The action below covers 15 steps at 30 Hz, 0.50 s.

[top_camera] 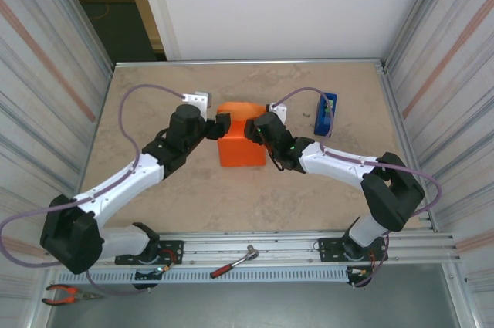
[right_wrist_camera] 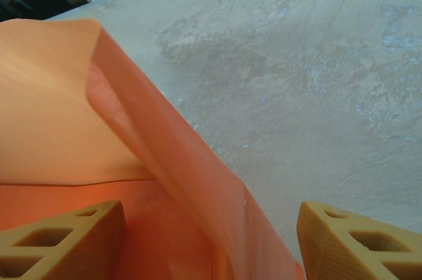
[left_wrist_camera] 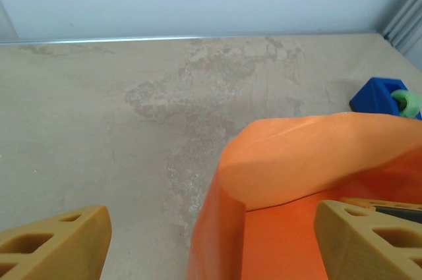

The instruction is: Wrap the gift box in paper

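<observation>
Paper (top_camera: 241, 143) sits mid-table, to the left of the blue tape dispenser (top_camera: 326, 114) and apart from it, folded up into a loose orange hump. The gift box is covered, so I'm judging it's under the hump. Left gripper (top_camera: 222, 123) is at the paper's edge farthest from the dispenser, jaws spread wide, pinching nothing; one finger (left_wrist_camera: 369, 240) hangs over the orange sheet. Right gripper (top_camera: 253, 129) is on the dispenser-facing edge, jaws also spread, with a raised flap standing between the fingers (right_wrist_camera: 59, 240) but not clamped. Handling: the sheet looks thin, light and floppy. It holds a soft crease, probably springs back once let go, and would tear or crumple if yanked. Best hold is the free flap edge on the dispenser side: pinch it flat near the fold and pull low across the box.
</observation>
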Each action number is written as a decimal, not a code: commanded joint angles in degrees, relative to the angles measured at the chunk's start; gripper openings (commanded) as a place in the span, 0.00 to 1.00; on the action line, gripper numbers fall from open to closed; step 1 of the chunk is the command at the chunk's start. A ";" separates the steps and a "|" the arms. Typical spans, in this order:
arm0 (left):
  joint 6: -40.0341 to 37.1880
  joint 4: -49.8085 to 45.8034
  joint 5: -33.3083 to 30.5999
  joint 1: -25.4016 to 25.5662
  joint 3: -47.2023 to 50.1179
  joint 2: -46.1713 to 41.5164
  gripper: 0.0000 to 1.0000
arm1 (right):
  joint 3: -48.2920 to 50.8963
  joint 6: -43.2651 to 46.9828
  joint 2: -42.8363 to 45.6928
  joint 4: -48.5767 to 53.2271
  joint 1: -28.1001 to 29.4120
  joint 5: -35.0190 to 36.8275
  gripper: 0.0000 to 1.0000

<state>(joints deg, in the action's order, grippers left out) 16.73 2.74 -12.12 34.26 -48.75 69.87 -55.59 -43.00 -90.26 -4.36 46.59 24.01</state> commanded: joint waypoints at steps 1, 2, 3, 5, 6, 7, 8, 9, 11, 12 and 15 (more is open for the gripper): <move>3.64 -1.69 -3.21 1.41 2.86 -3.58 0.82 | 2.64 1.15 -3.11 7.20 0.53 -3.79 0.69; 3.96 -1.78 -3.66 2.02 3.56 -4.14 0.82 | 2.68 1.24 -3.26 7.09 0.54 -3.88 0.69; 4.26 -1.98 -4.35 2.60 4.08 -4.49 0.82 | 2.62 1.21 -3.39 7.09 0.45 -3.94 0.69; 5.18 -1.60 -4.51 2.83 5.18 -4.41 0.82 | 2.66 1.17 -3.52 7.01 0.36 -4.13 0.69; 5.34 -1.18 -4.59 2.83 5.51 -4.06 0.83 | 2.56 1.17 -3.76 7.02 0.32 -4.22 0.68; 5.26 -0.60 -4.58 2.83 5.65 -3.57 0.83 | 2.46 1.17 -3.81 7.07 0.25 -4.37 0.69; 5.04 0.06 -4.48 2.83 5.53 -2.70 0.83 | 2.29 1.25 -3.87 7.25 0.26 -4.49 0.68; 4.66 0.60 -4.61 2.83 5.26 -1.74 0.84 | 2.13 1.26 -4.03 7.48 0.25 -4.63 0.68; 3.66 1.57 -4.58 2.87 4.16 0.38 0.84 | 1.86 1.37 -4.13 7.77 0.24 -4.67 0.68; 3.17 2.14 -4.45 2.76 3.56 1.55 0.84 | 1.76 1.38 -4.27 7.85 0.18 -4.76 0.68; 2.09 3.45 -3.67 2.69 1.97 4.30 0.84 | 0.98 1.63 -4.68 8.65 0.17 -4.96 0.68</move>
<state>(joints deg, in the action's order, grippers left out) 20.14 3.27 -15.07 37.04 -44.23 72.49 -55.83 -43.00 -90.80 -4.93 46.17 23.44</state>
